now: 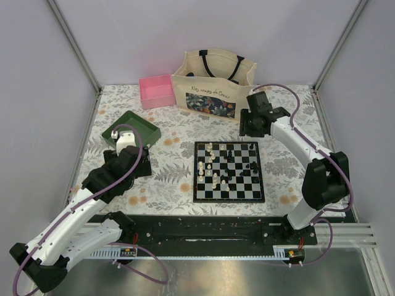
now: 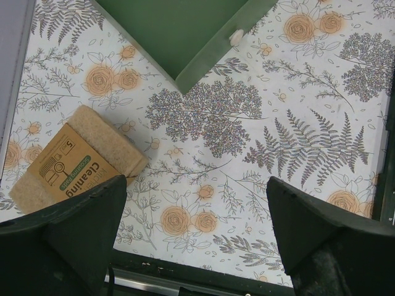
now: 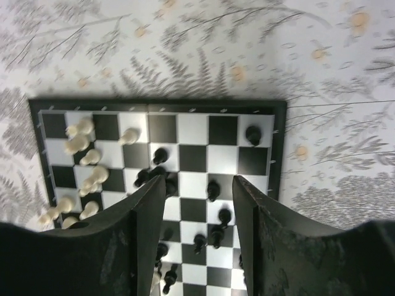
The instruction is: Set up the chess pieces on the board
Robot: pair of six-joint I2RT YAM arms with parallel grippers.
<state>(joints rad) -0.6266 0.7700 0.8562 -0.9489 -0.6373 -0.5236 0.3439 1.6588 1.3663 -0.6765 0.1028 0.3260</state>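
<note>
The board lies flat at the table's middle right. Several cream-white chess pieces are clustered on its left half and several black ones are scattered on its right half. My right gripper hovers over the board's far right corner. In the right wrist view its jaws stand open with nothing between them, above the board, the black pieces and the white pieces. My left gripper is open over bare cloth, left of the board, its fingers wide apart.
A green tray sits just beyond the left gripper, and a small cream knob is fixed to its outer side. A packet of cleaning sponges lies beside the left finger. A pink box and a tote bag stand at the back.
</note>
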